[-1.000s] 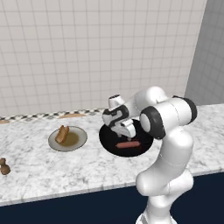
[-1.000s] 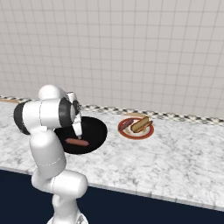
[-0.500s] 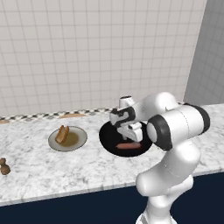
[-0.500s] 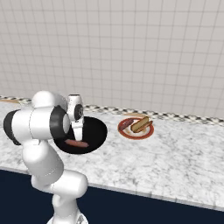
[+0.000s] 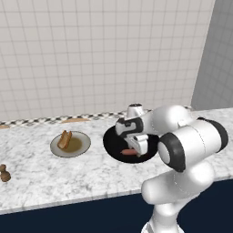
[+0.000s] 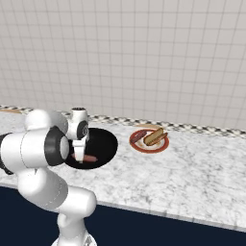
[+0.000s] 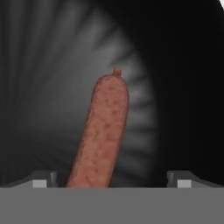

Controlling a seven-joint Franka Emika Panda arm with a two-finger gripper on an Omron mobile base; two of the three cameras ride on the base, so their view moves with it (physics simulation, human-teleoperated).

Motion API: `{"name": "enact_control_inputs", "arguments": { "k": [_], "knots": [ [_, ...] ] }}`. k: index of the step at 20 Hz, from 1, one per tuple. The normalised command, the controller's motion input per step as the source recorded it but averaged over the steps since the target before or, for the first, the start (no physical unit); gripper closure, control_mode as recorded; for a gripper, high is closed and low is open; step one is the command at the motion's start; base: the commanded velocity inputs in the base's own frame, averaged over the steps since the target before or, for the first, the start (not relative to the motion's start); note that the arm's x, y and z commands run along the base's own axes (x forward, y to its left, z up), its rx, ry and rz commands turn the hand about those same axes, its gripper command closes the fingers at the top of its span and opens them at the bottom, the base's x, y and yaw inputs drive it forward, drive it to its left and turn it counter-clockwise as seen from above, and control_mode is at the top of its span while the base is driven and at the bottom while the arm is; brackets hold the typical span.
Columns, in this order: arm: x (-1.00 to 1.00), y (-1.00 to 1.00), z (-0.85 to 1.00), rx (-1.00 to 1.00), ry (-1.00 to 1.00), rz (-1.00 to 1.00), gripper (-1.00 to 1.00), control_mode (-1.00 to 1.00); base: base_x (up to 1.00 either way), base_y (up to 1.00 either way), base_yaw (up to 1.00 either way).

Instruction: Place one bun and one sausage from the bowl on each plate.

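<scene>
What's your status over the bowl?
Gripper open, low over the sausage in the black bowl. Sausage not gripped. Nothing in the way.

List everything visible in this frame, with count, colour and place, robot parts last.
Bowl: one, black, on the counter under the gripper.
Sausage: one, reddish brown, lying in the bowl.
Beige plate: one, left of the bowl, with one bun on it.
Red-rimmed plate: one, white, right of the bowl, with a bun and a sausage.
Small brown object: one, far left on the counter; too small to identify.
Counter: one, grey marble.
Wall: white tiles.
Gripper: one, open, just above the sausage in the bowl.
</scene>
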Motion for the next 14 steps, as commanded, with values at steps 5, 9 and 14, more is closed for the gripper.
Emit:
{"name": "enact_control_inputs", "arguments": {
  "k": [5,9,14],
  "knots": [
    [0.73,0.05,-0.13,-0.01,0.0,-0.07,-1.0,-1.0,0.0,0.0,0.0],
    [0.11,0.0,-0.49,-0.05,0.0,0.0,-1.0,-1.0,0.0,0.0,0.0],
    [-0.08,0.0,-0.8,-0.02,-0.06,0.0,-1.0,-1.0,0.0,0.0,0.0]
  ]
}}
